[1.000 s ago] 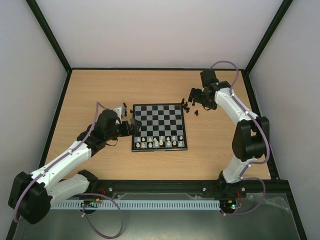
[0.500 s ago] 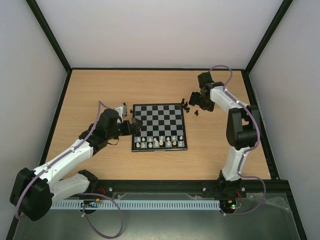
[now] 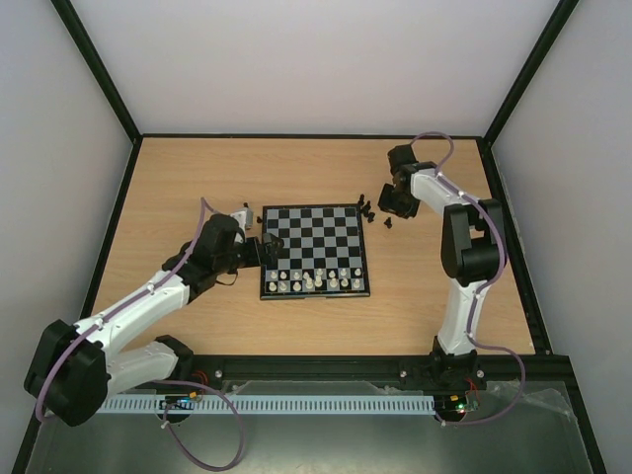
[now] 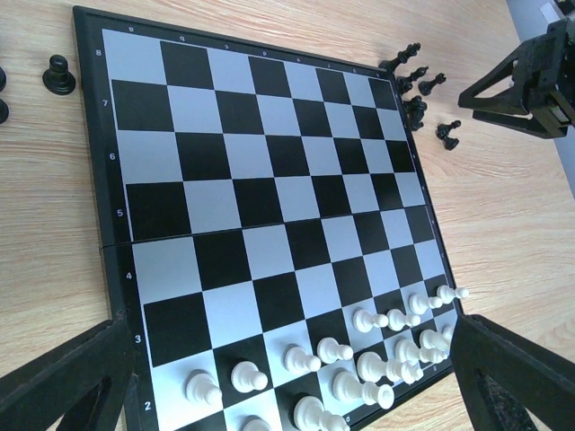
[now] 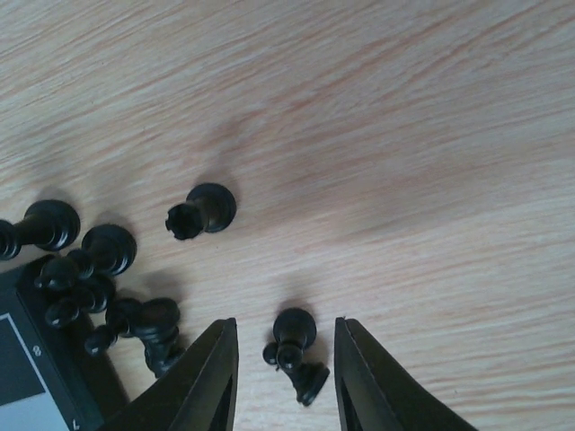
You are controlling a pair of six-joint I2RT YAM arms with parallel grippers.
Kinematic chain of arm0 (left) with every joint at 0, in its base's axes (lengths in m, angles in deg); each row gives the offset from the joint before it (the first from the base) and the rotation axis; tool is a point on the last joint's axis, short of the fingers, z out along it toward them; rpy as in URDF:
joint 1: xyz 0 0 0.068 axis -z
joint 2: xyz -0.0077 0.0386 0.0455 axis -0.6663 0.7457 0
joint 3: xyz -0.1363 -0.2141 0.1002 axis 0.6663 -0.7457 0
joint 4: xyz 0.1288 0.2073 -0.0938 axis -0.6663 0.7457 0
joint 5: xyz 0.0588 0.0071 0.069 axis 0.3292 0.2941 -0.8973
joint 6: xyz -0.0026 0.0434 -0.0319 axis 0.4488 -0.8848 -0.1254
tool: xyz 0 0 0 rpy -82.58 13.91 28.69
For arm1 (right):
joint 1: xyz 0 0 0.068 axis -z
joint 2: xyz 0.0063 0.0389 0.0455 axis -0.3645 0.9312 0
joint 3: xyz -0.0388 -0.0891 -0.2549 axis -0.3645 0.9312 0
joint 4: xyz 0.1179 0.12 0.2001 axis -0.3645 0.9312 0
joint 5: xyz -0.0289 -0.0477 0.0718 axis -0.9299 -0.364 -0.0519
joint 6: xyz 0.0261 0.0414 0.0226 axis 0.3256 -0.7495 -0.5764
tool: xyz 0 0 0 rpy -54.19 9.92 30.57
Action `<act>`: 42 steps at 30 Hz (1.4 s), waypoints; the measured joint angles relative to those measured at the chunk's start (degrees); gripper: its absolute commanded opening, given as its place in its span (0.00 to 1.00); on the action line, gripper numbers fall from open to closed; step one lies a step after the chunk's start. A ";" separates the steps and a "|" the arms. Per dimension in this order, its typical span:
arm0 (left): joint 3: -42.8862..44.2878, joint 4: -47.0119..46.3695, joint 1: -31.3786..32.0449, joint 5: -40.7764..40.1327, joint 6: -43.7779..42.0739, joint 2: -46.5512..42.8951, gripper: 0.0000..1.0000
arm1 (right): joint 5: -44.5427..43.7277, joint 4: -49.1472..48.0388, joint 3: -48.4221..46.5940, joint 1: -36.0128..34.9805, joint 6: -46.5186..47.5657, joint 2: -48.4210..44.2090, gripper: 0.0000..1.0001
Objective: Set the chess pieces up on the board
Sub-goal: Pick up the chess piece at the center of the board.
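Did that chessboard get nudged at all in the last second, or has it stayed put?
No. The board lies where it did, its edges at the same spacing from the black rim of the table in the overhead view.

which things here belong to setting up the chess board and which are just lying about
Job: chessboard; white pieces on its near rows; black pieces heaped off its far right corner; black pawn off its far left corner.
Not job: wooden table; white slotted rail in front.
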 measured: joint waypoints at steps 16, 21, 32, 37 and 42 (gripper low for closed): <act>0.00 -0.26 0.00 0.00 -0.02 0.22 0.99 | 0.61 -0.28 -1.29 0.00 0.02 2.86 0.18; -0.02 -0.26 0.00 0.00 -0.02 0.20 0.99 | 0.70 -0.37 -1.25 0.00 0.02 2.86 0.18; -0.37 -0.24 0.00 0.00 -0.02 0.20 0.99 | 0.87 -0.59 -0.33 -0.61 0.26 3.17 0.13; -0.37 -0.24 0.00 0.00 -0.02 0.20 0.99 | 0.85 -0.57 0.00 -0.98 0.44 3.32 0.12; -0.46 -0.24 0.00 0.02 -0.02 0.20 0.99 | 0.72 -0.59 0.26 -1.31 0.50 3.32 0.06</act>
